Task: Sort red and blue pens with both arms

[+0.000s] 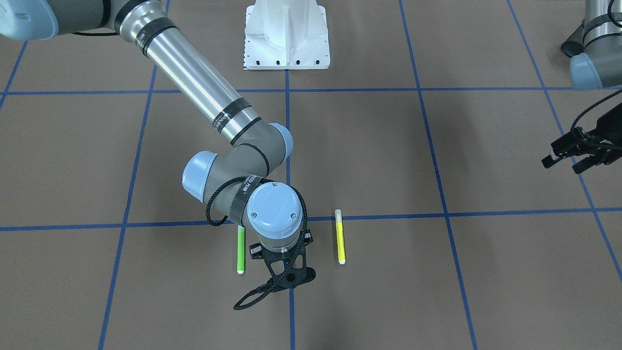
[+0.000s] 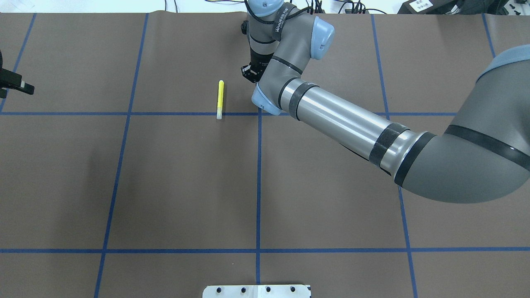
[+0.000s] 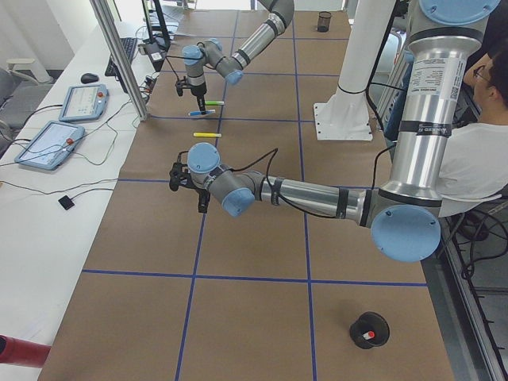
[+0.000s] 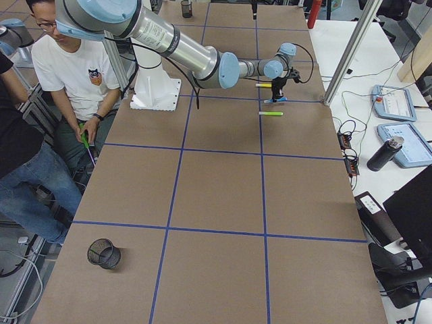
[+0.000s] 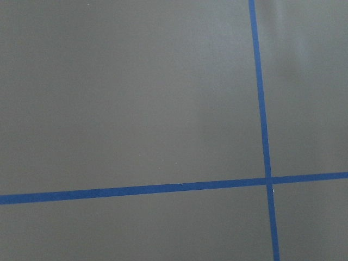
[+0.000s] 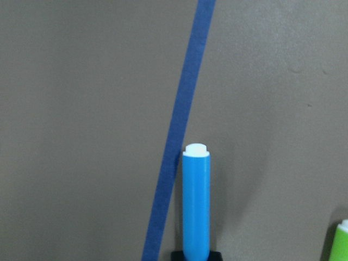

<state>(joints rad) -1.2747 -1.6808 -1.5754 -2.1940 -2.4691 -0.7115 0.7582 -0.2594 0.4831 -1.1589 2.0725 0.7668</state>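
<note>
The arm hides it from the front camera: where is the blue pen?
Right wrist view: the blue pen lies just right of a blue tape line, with the green marker on its other side.

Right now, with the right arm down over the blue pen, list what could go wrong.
1. The green marker lies close beside the blue pen, so the right gripper could nudge it or drag it along.
2. In the right wrist view nearly the whole pen juts forward. If it is gripped only at its near end, it may tilt or slip on the lift. Whether the jaws have closed cannot be told.
</note>
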